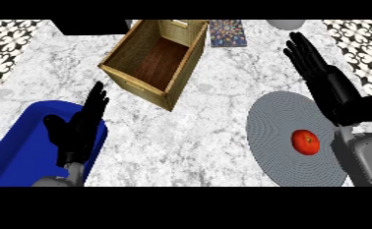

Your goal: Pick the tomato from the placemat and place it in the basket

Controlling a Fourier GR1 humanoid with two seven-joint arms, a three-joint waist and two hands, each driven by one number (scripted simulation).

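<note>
Lying on placemat [280, 125]: tomato [306, 141], just beside open right hand [320, 73].

Counter [218, 125]: white-grey marbled stone, evenly lit. Patterned black-and-white tiling [18, 39] at the far left and right corners. Black block [91, 25] at the far edge, upper left.

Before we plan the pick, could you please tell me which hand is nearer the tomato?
The right hand. It is open above and just right of the tomato on the placemat. The left hand is open far off, over the blue bin.
</note>
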